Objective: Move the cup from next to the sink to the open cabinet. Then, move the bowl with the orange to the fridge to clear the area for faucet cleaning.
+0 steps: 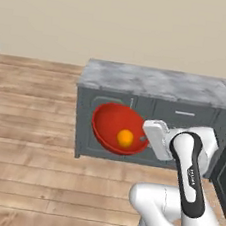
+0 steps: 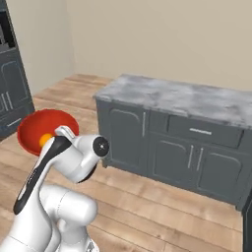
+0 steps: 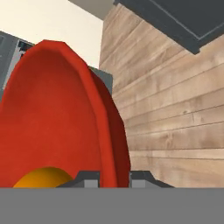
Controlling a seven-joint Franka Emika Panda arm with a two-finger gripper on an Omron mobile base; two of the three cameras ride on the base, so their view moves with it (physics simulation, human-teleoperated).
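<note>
Wooden plank floor [image 1: 28, 124] runs along a beige wall. Left of the arm, wide glossy red bowl [image 1: 114, 126] hangs in the air, tilted, in front of the grey panelled base cabinet [image 1: 111, 102] under its marbled grey desk [image 1: 154, 82]. Small round orange [image 1: 125, 138] sits low inside. Claw [image 3: 114, 178] is clamped on the bowl's rim, one fingertip each side.

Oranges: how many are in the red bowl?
1. The orange sits low inside the tilted red bowl, which the fingers pinch by its rim, in front of the grey cabinets. No others are visible.
</note>
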